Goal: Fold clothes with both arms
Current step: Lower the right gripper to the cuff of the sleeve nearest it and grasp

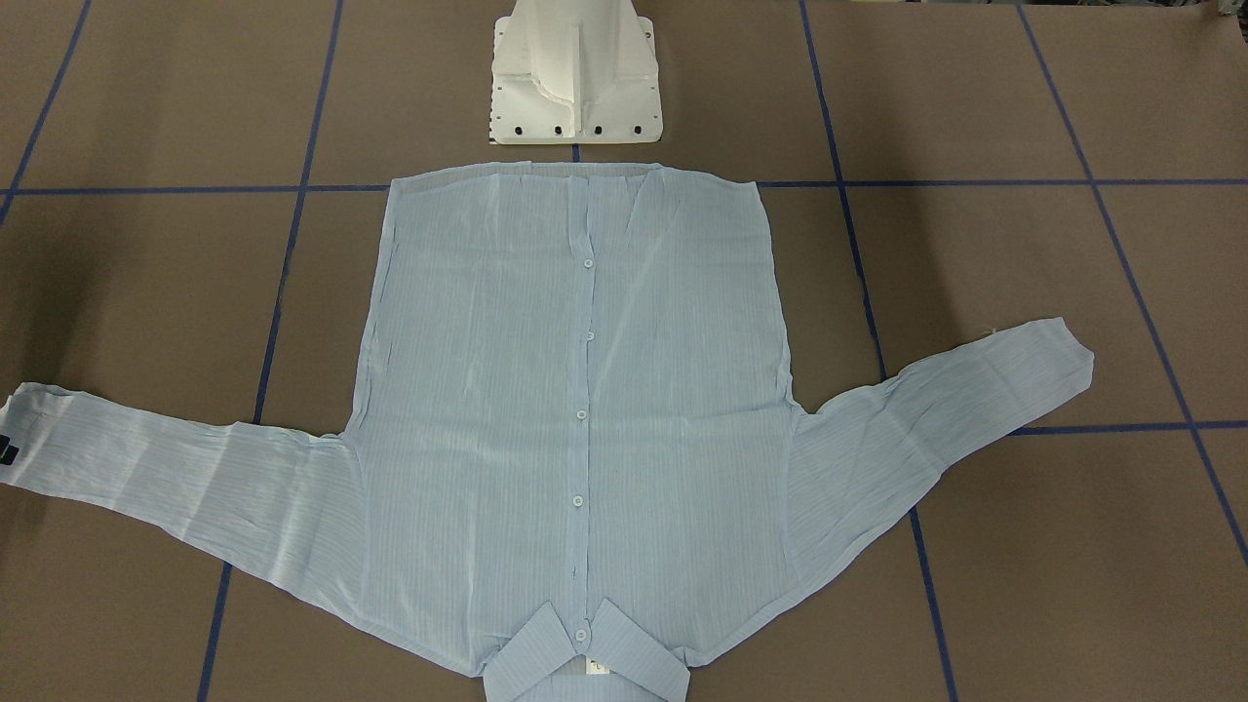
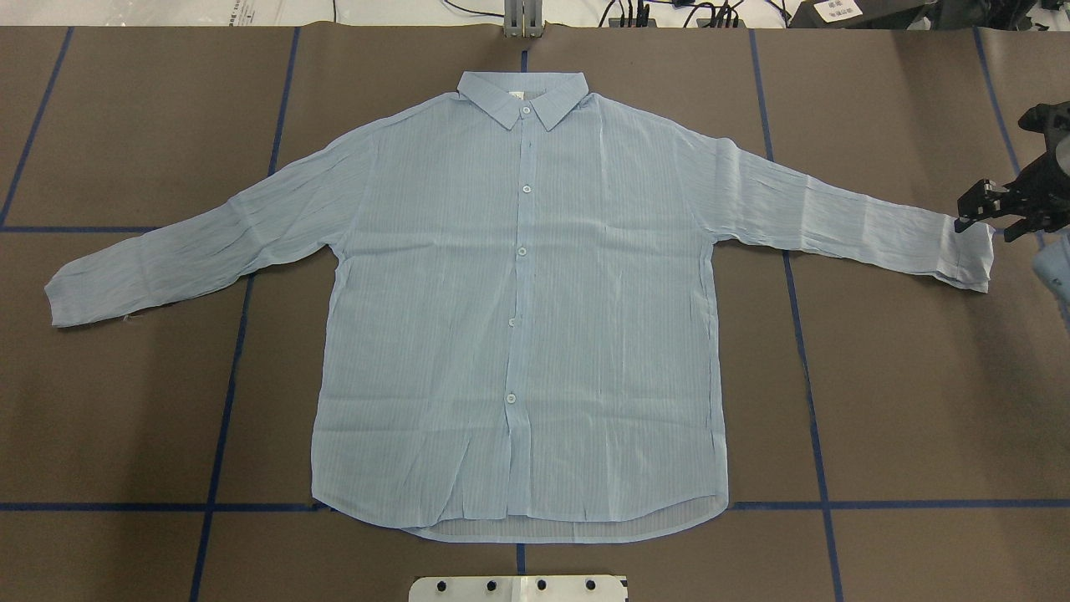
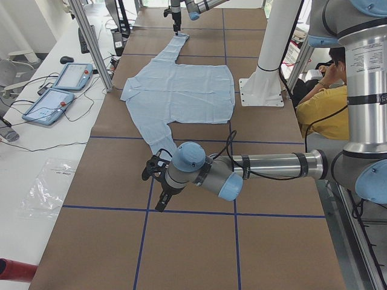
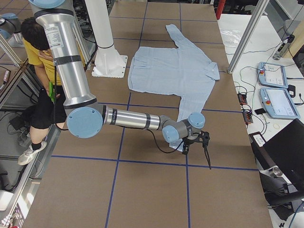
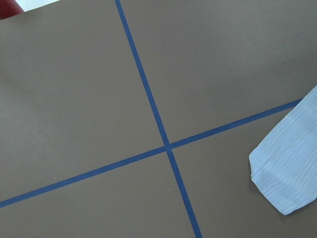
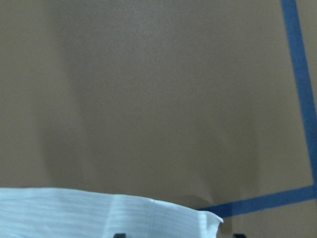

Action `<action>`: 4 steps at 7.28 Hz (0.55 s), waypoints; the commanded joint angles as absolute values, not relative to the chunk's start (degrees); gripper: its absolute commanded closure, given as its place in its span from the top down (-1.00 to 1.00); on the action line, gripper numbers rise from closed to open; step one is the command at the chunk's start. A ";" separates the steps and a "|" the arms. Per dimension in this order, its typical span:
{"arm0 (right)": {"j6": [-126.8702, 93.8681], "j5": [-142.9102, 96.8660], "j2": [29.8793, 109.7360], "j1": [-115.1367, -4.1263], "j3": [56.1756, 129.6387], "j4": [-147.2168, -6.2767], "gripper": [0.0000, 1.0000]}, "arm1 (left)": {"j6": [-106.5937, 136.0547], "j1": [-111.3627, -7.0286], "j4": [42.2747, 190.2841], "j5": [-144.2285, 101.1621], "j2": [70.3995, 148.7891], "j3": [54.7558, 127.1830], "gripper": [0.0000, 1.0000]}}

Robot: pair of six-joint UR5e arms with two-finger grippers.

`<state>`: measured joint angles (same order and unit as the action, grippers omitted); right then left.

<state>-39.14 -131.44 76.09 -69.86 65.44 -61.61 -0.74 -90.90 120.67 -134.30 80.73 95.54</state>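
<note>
Spread flat on the brown desk [image 2: 919, 401], front up and buttoned: the shirt [image 2: 518, 318]. Collar [image 2: 522, 94] toward the far edge, hem near the white pedestal [image 2: 518, 588], sleeves stretched out left and right. At the right cuff [image 6: 99, 213], the right end effector [image 2: 991, 219], with fingertips [image 6: 119, 235] spread well apart in the wrist view; cannot tell whether touching the cloth. Well above bare desk just beyond the left cuff [image 5: 287, 168], near a cross of blue tape [image 5: 167, 145], the left end effector [image 3: 154, 190]. Its fingertips are spread wide apart. Seated behind the pedestal, a person [image 3: 323, 103] in yellow.
</note>
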 commanded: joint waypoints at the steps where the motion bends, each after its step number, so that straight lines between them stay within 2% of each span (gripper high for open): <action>1: -39.29 -131.40 75.85 -69.87 64.78 -61.61 0.37 | -0.88 -90.88 120.67 -134.30 80.68 95.54 0.99; 3: -39.55 -131.48 75.85 -69.87 64.42 -61.70 0.13 | -0.79 -90.88 120.67 -134.30 80.77 95.62 0.99; 4: -39.72 -131.48 75.85 -69.87 64.42 -61.70 0.08 | -0.79 -90.88 120.67 -134.30 80.77 95.62 0.99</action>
<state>-39.49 -131.45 75.86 -69.87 64.49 -61.66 -0.80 -90.88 120.67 -134.30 80.73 95.61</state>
